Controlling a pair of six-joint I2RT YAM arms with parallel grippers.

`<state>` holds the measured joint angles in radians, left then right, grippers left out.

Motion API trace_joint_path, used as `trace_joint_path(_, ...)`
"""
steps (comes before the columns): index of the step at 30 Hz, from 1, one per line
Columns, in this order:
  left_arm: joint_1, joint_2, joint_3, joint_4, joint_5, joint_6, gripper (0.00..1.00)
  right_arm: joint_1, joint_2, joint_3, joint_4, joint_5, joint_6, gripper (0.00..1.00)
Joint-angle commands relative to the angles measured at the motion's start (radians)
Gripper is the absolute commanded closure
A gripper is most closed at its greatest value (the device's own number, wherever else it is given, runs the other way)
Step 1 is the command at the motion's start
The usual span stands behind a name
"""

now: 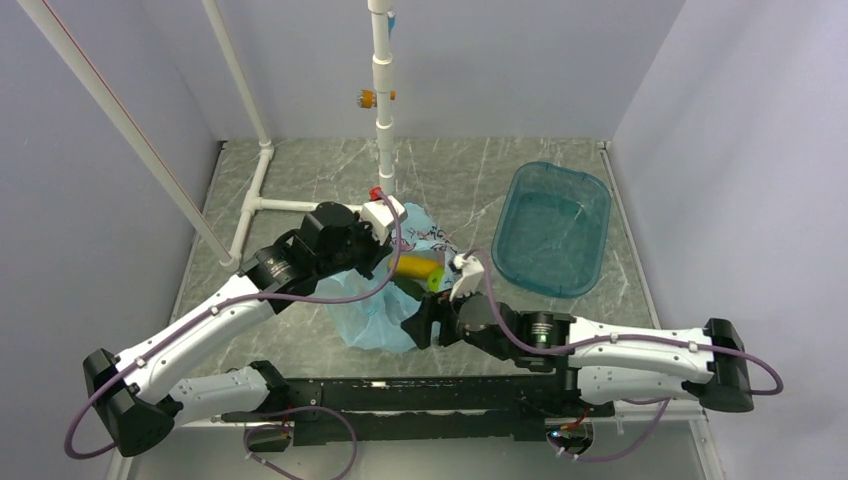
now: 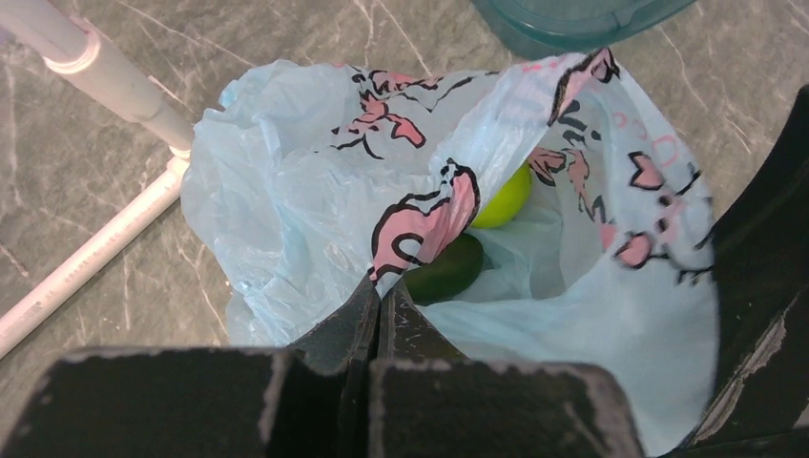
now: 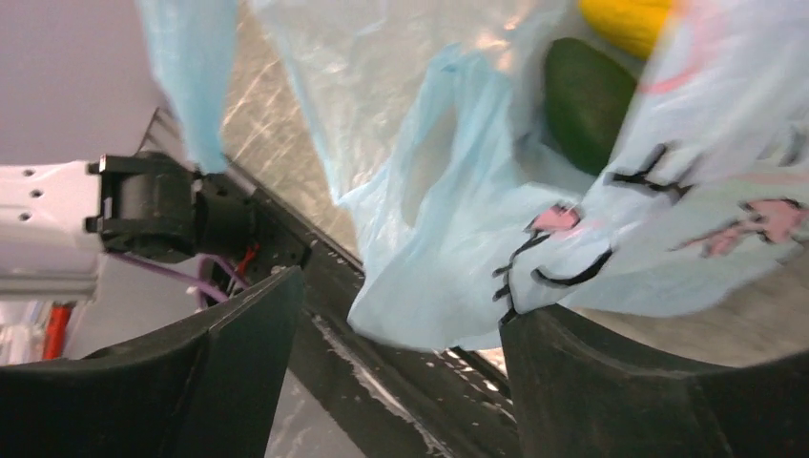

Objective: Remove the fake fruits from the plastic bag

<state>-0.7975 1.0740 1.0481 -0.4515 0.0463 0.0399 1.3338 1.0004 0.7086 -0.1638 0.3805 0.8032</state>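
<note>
The light blue plastic bag [image 1: 375, 312] with pink and black print lies mid-table, its mouth open. My left gripper [image 1: 388, 262] is shut on the bag's rim [image 2: 420, 224], in the left wrist view [image 2: 382, 291]. Inside the bag lie the dark green oval fruit [image 2: 446, 270] and the bright green apple [image 2: 506, 198]. The yellow-orange fruit [image 1: 418, 266] shows at the bag's mouth. My right gripper [image 1: 425, 325] is open at the bag's near side; a fold of the bag [image 3: 429, 277] hangs between its fingers [image 3: 591, 372]. The dark green fruit [image 3: 587, 100] and the yellow one [image 3: 630, 19] lie beyond.
A rigid teal tub [image 1: 553, 228] stands at the back right. A white pipe frame [image 1: 262, 200] runs along the left and back, with an upright post [image 1: 384, 110] just behind the bag. The black rail [image 1: 420, 392] lies at the near edge.
</note>
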Motion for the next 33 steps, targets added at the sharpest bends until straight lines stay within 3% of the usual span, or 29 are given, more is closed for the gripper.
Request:
trace_joint_path(1, -0.006, -0.058, -0.014, 0.066, -0.088, -0.028, 1.0, 0.001, -0.136, -0.059, -0.196, 0.171, 0.108, 0.17)
trace_joint_path(5, -0.006, -0.103, -0.05, 0.111, -0.168, -0.034, 1.0, 0.003, -0.247, -0.081, -0.37, 0.151, 0.124, 0.02)
trace_joint_path(11, -0.006, -0.083, -0.042, 0.108, -0.13, -0.064, 1.0, 0.02, -0.254, -0.045, 0.025, -0.382, -0.083, 0.04)
trace_joint_path(13, -0.006, -0.074, -0.034, 0.103, -0.128, -0.07, 1.0, 0.021, -0.171, -0.021, 0.112, -0.429, -0.117, 0.09)
trace_joint_path(14, -0.006, -0.074, -0.035, 0.102, -0.129, -0.071, 1.0, 0.021, -0.12, 0.007, 0.122, -0.415, -0.131, 0.15)
trace_joint_path(17, -0.008, -0.082, -0.049, 0.118, -0.132, -0.069, 1.0, 0.021, 0.071, 0.112, 0.101, -0.274, -0.173, 0.46)
trace_joint_path(19, -0.012, -0.09, -0.059, 0.13, -0.13, -0.067, 1.0, 0.02, 0.184, 0.142, 0.113, -0.081, -0.119, 0.6)
trace_joint_path(20, -0.011, -0.094, -0.061, 0.131, -0.129, -0.066, 1.0, 0.021, 0.219, 0.152, 0.127, -0.028, -0.099, 0.62)
trace_joint_path(24, -0.022, -0.113, -0.091, 0.161, -0.164, -0.059, 1.0, 0.04, 0.272, 0.231, 0.139, 0.026, -0.185, 0.6)
trace_joint_path(26, -0.028, -0.119, -0.095, 0.17, -0.178, -0.056, 1.0, 0.039, 0.279, 0.229, 0.115, 0.088, -0.158, 0.51)
trace_joint_path(30, -0.029, -0.135, -0.094, 0.177, -0.165, -0.062, 1.0, 0.026, 0.324, 0.141, 0.155, 0.263, -0.147, 0.47)
trace_joint_path(33, -0.03, -0.152, -0.108, 0.187, -0.186, -0.062, 1.0, 0.001, 0.368, 0.039, 0.29, 0.257, -0.198, 0.41)
